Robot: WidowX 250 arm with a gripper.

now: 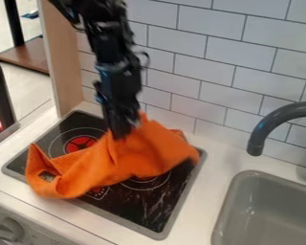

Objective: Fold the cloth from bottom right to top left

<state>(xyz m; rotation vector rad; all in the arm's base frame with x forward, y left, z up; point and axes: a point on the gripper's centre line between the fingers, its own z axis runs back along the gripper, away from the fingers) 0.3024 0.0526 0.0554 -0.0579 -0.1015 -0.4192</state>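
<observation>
Cloth (146, 153), orange: in the camera view, lies bunched across the stove (162, 222), left and centre of the frame, with raised folds and an opening near its left end. End effector (122, 131): points down at the cloth's upper middle, touching it; whether apart or clamped cannot be told. Sink (270, 210): lower right. Faucet (270, 124): right edge, above the sink.

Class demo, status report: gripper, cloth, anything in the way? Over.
Gripper at orange cloth, above stovetop. Cloth rumpled, not neatly folded. Nothing seen in the way; faucet clear of cloth.
</observation>
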